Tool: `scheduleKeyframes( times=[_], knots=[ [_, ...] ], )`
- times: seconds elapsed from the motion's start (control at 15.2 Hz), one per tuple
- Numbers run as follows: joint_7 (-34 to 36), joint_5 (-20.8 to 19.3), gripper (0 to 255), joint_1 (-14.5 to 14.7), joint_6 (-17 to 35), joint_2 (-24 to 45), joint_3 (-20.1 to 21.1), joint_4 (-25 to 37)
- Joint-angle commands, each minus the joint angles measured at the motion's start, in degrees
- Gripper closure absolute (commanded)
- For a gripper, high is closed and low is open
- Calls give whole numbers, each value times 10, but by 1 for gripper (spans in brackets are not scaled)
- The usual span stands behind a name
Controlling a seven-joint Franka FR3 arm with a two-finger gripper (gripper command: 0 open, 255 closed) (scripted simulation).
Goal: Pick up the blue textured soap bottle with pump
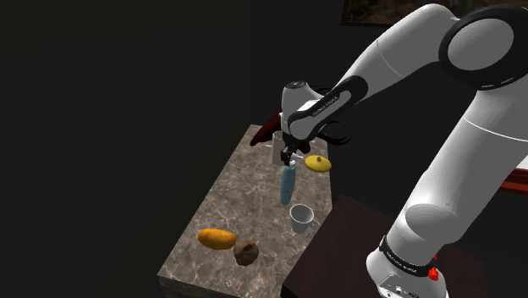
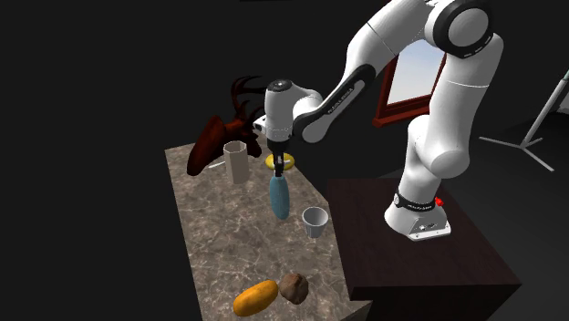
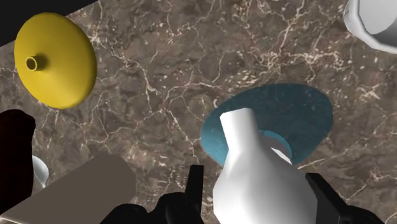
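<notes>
The blue soap bottle (image 1: 288, 186) (image 2: 280, 198) stands on the marble tabletop (image 1: 233, 199), topped by a white pump (image 3: 257, 172). In the wrist view its blue body (image 3: 305, 111) shows below the pump. My gripper (image 1: 288, 156) (image 2: 276, 168) (image 3: 261, 191) hangs straight above it, its fingers reaching down on either side of the pump. The fingers stand apart; a narrow gap shows between one fingertip (image 3: 197, 184) and the pump, while the other fingertip (image 3: 321, 191) sits right at its edge.
A yellow round thing (image 1: 317, 163) (image 3: 56, 60) lies just behind the bottle and a white cup (image 1: 301, 217) (image 2: 315, 221) just in front. A beige faceted cup (image 2: 236, 161) and a dark red object (image 2: 210, 146) are at the far end. An orange oblong thing (image 2: 254, 297) and a brown lump (image 2: 293, 287) lie near the front edge.
</notes>
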Motion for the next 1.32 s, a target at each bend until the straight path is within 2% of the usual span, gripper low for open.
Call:
scheduleKeyframes(
  times=[0.0, 0.53, 1.25],
  knots=[
    [1, 0, 255, 0, 1, 0, 0, -1],
    [0, 0, 255, 0, 2, 2, 0, 0],
    [-23, 19, 255, 4, -87, -58, 2, 30]
  ],
)
